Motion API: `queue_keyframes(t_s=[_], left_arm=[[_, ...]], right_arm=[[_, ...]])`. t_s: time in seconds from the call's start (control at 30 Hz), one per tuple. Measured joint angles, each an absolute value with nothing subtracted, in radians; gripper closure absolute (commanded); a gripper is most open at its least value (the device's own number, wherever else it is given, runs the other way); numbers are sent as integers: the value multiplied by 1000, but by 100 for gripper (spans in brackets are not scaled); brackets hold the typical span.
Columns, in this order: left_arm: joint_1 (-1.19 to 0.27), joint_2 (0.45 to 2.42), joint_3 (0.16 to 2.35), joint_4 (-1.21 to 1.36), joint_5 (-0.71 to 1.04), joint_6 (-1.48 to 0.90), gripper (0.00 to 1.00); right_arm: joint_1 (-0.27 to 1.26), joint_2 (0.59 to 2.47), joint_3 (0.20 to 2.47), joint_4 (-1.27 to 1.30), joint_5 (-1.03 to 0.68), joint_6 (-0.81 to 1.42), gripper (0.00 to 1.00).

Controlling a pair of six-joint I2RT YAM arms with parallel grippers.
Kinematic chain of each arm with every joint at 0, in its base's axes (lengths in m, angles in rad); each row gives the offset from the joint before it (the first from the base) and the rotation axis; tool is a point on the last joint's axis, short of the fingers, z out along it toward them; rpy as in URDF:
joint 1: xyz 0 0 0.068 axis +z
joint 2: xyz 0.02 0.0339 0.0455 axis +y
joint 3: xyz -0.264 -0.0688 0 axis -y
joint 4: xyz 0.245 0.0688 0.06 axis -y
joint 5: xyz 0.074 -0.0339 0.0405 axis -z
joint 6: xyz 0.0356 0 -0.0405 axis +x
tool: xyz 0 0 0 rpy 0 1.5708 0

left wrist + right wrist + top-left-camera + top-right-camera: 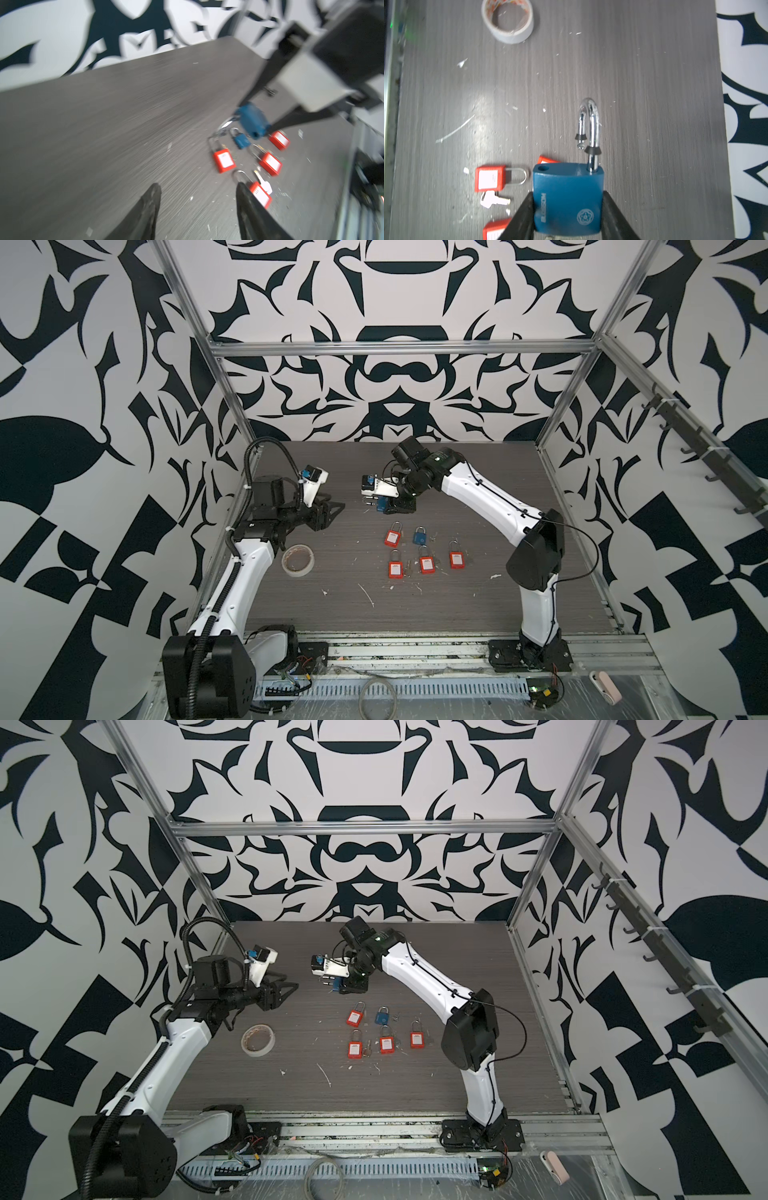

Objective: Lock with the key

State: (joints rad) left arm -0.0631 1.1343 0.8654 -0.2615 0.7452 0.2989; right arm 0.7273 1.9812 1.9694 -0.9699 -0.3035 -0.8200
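Note:
My right gripper [568, 207] is shut on the body of a blue padlock [568, 197], held above the table behind the row of locks; it shows in both top views [380, 504] [336, 985] and in the left wrist view [252, 122]. Its steel shackle [588, 124] is open, with the free end out of the body and swung aside. A silver key [494, 200] with a white head lies on the table beside a red padlock [490, 180]. My left gripper [336, 508] [197, 187] hovers to the left, open and empty.
Several red padlocks [426, 563] and a small blue padlock [419, 537] lie in two rows mid-table. A roll of tape [297, 559] sits near the left arm. White scraps dot the dark wood tabletop [504, 474]. Metal frame posts edge the table.

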Motion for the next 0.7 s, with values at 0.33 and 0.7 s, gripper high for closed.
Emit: queue_keyframes(t_s=[0.33,0.7], left_arm=[[-184,1214,941,-298,939,587,42],[-286,1319,971,-351,962,708,47]], right_arm=[[742,1821,1804,-1003,-317,-920,73],[752,1721,1715,-966,-322,-929,73]])
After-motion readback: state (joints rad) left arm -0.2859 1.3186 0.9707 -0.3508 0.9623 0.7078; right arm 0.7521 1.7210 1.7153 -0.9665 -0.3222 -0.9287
